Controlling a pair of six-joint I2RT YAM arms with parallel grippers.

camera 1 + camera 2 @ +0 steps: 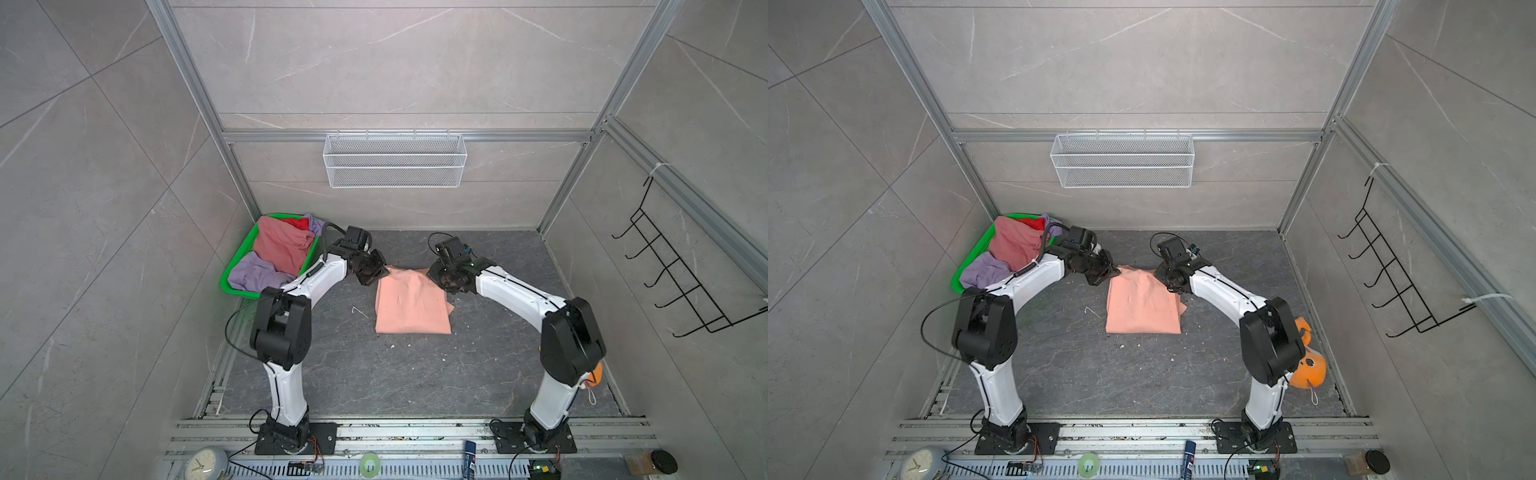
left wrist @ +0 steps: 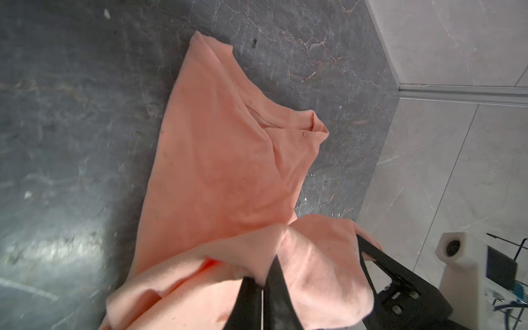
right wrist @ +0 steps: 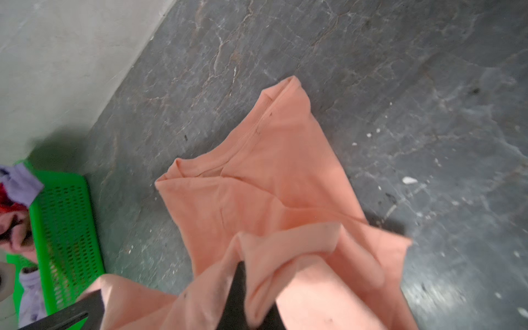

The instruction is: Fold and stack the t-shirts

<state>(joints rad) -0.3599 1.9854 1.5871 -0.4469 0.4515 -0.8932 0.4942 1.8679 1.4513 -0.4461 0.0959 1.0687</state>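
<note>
A peach-salmon t-shirt (image 1: 411,305) (image 1: 1142,305) lies partly folded in the middle of the dark floor, plain side up. My left gripper (image 1: 380,272) (image 1: 1113,272) is shut on its far left corner, the cloth bunched around the black fingers (image 2: 274,288). At the far right corner my right gripper (image 1: 441,283) (image 1: 1168,284) is shut on the same shirt (image 3: 271,177), with fabric wrapped over one black finger (image 3: 237,288). Both held corners are lifted off the floor. A dusty pink t-shirt (image 1: 282,249), a lavender one (image 1: 253,272) and a red one (image 1: 299,223) are heaped in the basket.
The green mesh basket (image 1: 226,276) (image 3: 68,228) stands at the back left by the wall. An orange plush toy (image 1: 1308,370) sits behind my right arm near the right wall. A white wire shelf (image 1: 395,160) hangs on the back wall; black hooks (image 1: 673,270) on the right wall.
</note>
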